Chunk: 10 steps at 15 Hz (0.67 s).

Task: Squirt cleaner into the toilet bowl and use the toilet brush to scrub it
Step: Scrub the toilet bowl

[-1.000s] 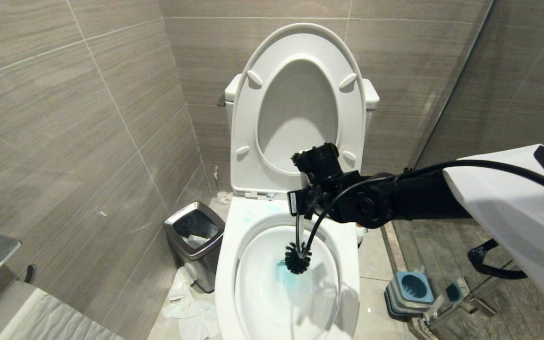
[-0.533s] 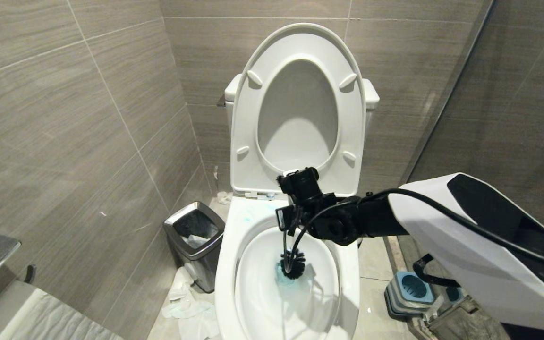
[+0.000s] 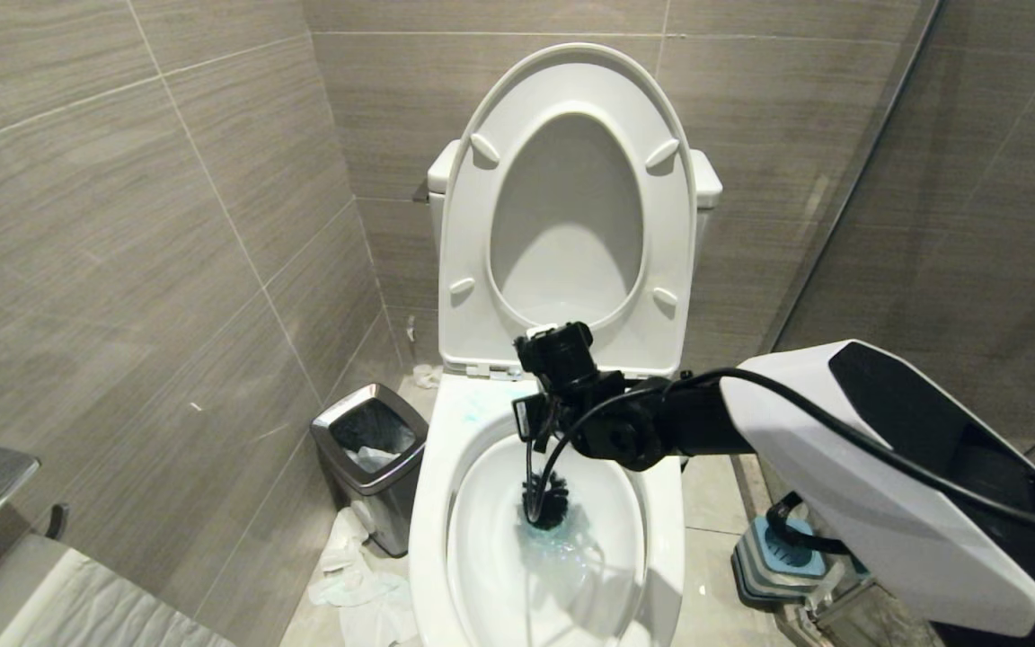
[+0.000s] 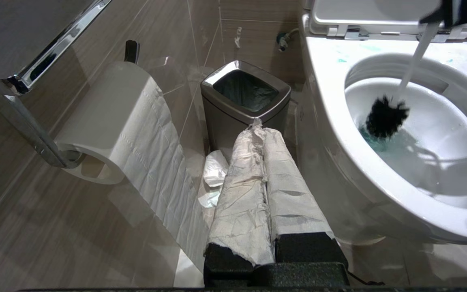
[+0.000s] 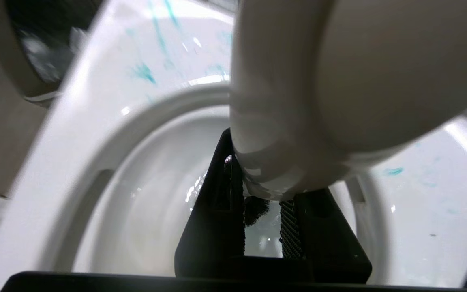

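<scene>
Though clenched as firmly as a second ago on the toilet brush [image 3: 543,503], sits markedly lower now: right gripper [image 3: 535,420] down from hinge height to just over the back of the toilet bowl [image 3: 432,503], and shifted a little towards the robot's left. Carries the black bristle head with it, from just clear of the water to straight below the hand, pressed into the pool of turquoise cleaner [image 3: 555,541]. Shows ripples and a foamy blur around the bristles where a calmer blue patch lay before. Reads as scrubbing well under way, with the squirting already done; probably calls for further strokes around the walls and under the rim, where blue smears wait behind and beside the hand.

Stays parked low on the other side: left gripper [image 4: 262,138], pressed shut on nothing, pads wrapped in white paper, well apart from the brush.

As for the surface: glossy wet ceramic, slippery for bristles, likely to splash if pushed hard. Stands upright behind the hand, against the tank: the raised seat [image 3: 473,225]. Beyond the bowl to the hand's left, a chrome-rimmed bin [image 3: 372,449] with crumpled paper [image 3: 347,584] at its foot, and a toilet roll [image 4: 108,121] on the tiled wall. To the hand's right, on the floor under the forearm, the blue-and-grey brush holder [image 3: 774,557].
</scene>
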### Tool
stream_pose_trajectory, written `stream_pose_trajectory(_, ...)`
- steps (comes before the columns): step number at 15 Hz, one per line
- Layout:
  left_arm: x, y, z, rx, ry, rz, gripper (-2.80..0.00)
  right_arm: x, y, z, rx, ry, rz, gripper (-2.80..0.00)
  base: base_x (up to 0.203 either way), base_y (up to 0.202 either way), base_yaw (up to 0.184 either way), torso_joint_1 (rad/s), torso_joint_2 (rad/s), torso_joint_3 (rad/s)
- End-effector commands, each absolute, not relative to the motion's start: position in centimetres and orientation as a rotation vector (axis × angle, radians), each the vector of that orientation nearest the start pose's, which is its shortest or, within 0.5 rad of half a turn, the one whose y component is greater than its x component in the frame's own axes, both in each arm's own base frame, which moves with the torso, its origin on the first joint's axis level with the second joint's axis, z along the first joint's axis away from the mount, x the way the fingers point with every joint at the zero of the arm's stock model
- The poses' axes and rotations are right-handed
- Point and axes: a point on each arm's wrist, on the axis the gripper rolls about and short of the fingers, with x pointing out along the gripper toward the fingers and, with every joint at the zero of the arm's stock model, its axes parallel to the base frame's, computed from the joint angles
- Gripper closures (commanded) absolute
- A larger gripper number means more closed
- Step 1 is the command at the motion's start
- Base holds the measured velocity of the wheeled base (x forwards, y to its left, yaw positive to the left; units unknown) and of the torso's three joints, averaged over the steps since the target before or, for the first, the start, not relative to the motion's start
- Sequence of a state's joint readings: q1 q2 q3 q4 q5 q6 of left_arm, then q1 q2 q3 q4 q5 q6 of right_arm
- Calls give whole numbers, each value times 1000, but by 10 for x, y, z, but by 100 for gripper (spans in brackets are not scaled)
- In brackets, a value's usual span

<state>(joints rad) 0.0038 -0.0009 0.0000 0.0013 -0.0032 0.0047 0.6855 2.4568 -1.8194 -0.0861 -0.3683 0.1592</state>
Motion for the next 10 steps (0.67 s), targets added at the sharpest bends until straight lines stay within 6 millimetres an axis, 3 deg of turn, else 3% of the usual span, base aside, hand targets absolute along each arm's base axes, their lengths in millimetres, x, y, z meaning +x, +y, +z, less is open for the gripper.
stream_pose_trajectory(1,-23,0,75,5,3,2,0,380,306,151,-76,418,286,0,0,0,0,0,0,0)
stream_pose_trajectory(2,-23,0,75,5,3,2,0,373,302,165,-79,420,288,0,0,0,0,0,0,0)
stream_pose_trajectory(4,-23,0,75,5,3,2,0,370,300,155,-102,466,282,0,0,0,0,0,0,0)
stream_pose_trajectory(10,-23,0,75,5,3,2,0,394,320,64,-140,541,265,0,0,0,0,0,0,0)
